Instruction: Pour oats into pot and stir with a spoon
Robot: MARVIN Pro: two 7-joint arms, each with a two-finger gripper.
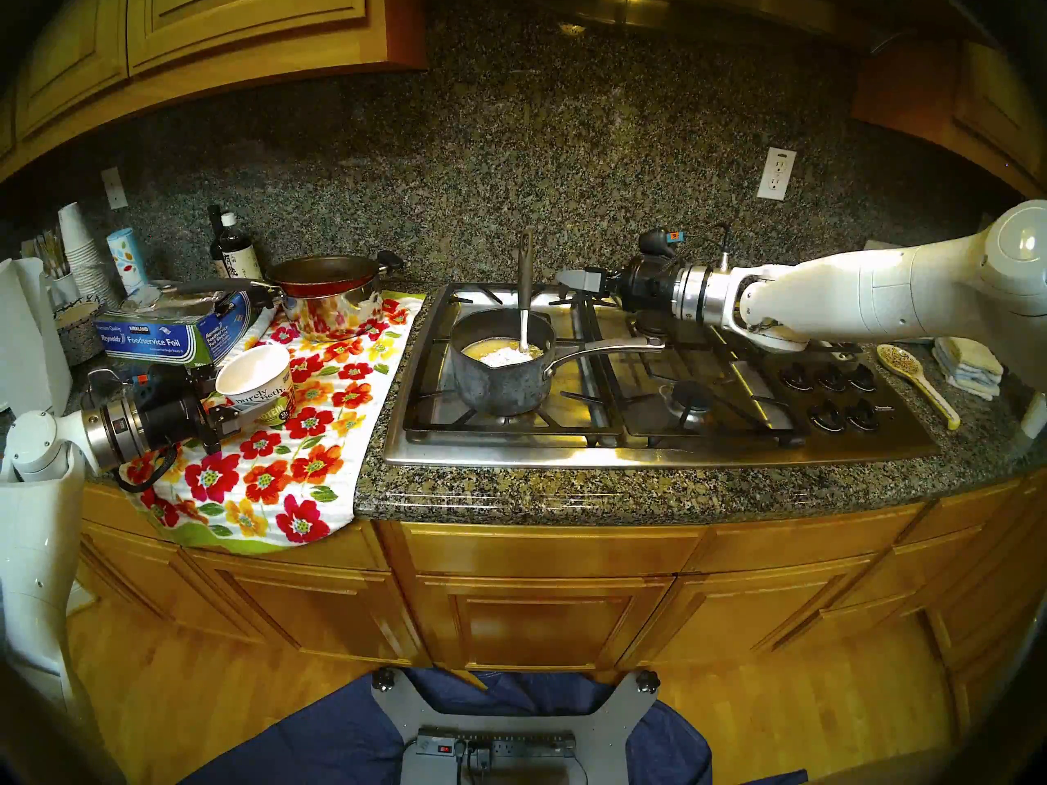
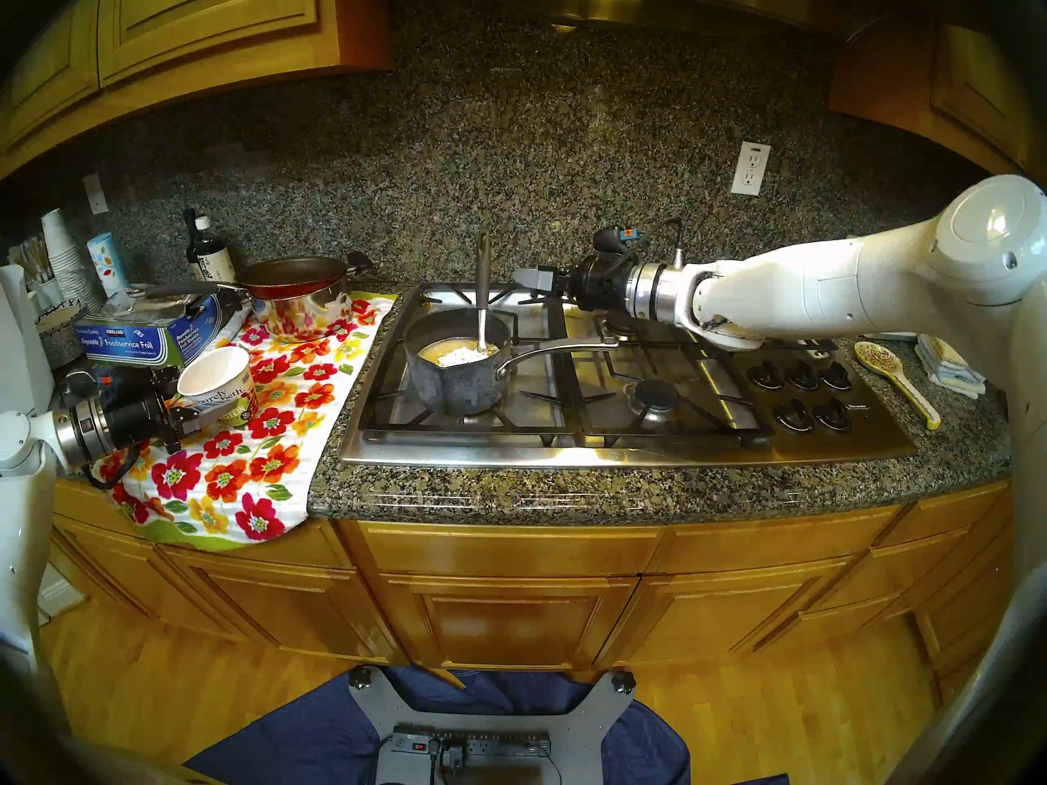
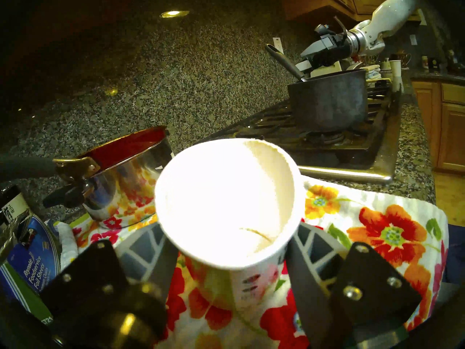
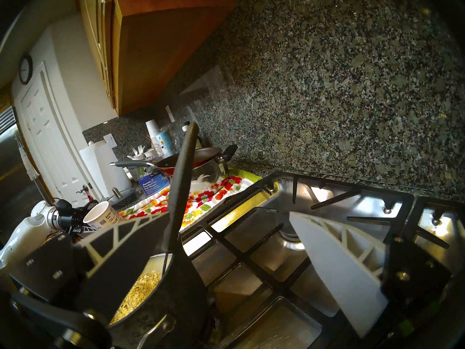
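Pour looks done: oats (image 1: pixel 501 354) in pot (image 1: pixel 498 370) on the stove, cup (image 1: pixel 258 383) empty, pinched by left gripper (image 1: pixel 226 413) over the towel. Spoon (image 1: pixel 525 291) stands in pot; right gripper (image 1: pixel 572 282) spread beside it, w/ stirring left.

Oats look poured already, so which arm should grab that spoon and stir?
The right. Its open gripper hovers empty just beside the spoon standing in the pot, while the left gripper is shut on the paper cup, off over the floral towel.
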